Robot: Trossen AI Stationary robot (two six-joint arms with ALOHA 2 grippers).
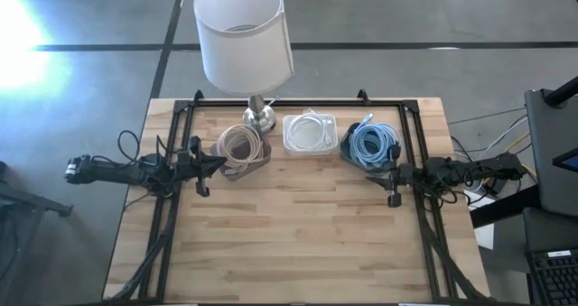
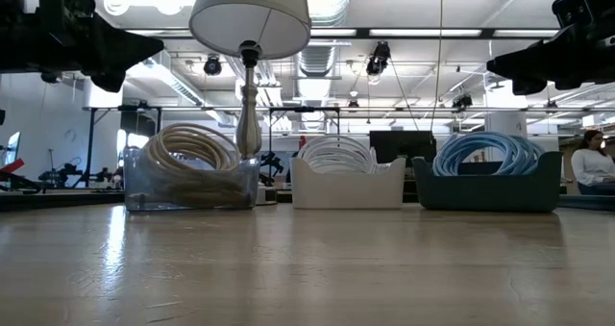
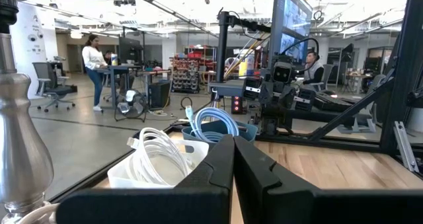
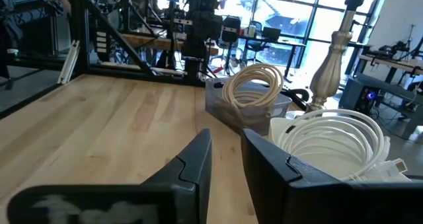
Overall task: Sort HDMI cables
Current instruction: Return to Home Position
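The HDMI cables lie coiled in three bins in a row near the table's far edge. The beige coils (image 1: 240, 145) fill a clear bin (image 2: 187, 187). The white coils (image 1: 310, 130) are in a white bin (image 2: 348, 187), and the light blue coils (image 1: 372, 143) in a dark blue bin (image 2: 488, 189). My left gripper (image 1: 221, 162) hovers level just left of the clear bin, well above the table, shut and holding nothing (image 3: 234, 148). My right gripper (image 1: 370, 171) hovers by the near right corner of the blue bin, with a narrow gap between its fingers and nothing in it (image 4: 226, 141).
A lamp with a white shade (image 1: 244, 33) stands on a metal base (image 1: 259, 116) behind and between the clear and white bins. A black frame rail (image 1: 298, 101) runs along the far edge and both sides. The near half of the wooden table (image 1: 298, 243) is bare. People sit and stand far back in the room.
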